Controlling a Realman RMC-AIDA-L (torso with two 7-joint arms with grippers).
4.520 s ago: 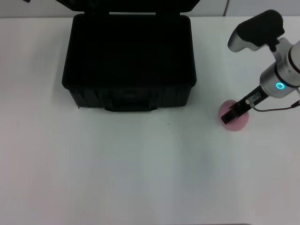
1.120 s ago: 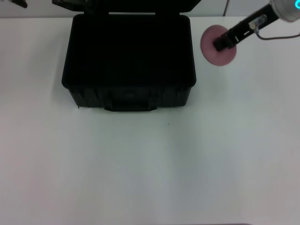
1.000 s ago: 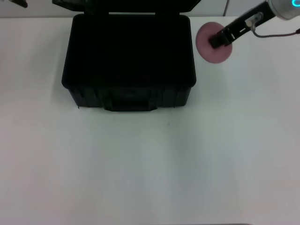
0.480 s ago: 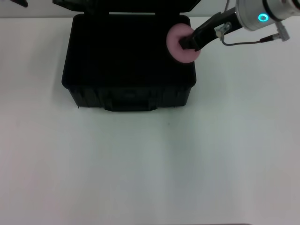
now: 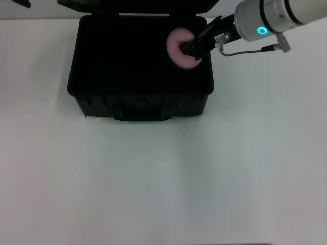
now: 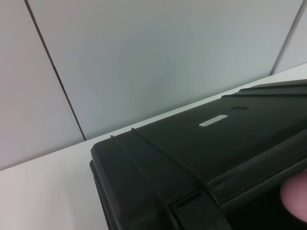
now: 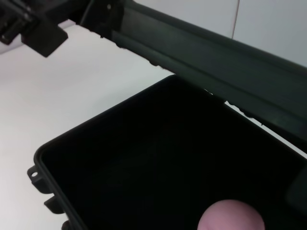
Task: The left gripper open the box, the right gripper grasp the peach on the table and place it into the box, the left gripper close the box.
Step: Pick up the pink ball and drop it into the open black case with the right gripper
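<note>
The black box (image 5: 138, 105) stands open at the back of the white table, its lid (image 7: 216, 52) raised behind it. The pink peach (image 5: 176, 45) hangs over the right rear part of the box's opening, with my right gripper (image 5: 188, 47) shut on it; the grey arm with the cyan ring reaches in from the right. The right wrist view shows the peach (image 7: 231, 216) above the dark, empty inside of the box (image 7: 158, 158). My left gripper (image 5: 21, 2) holds the raised lid at its left end. The left wrist view shows the lid's label (image 6: 213, 120) and the peach (image 6: 295, 196).
The white table (image 5: 153, 178) stretches bare in front of the box and to both sides. A pale panelled wall (image 6: 144, 57) rises behind the table.
My right gripper lifted the peach off the table at the right and carried it left and back. In the last half second it moved further left over the box's opening.
</note>
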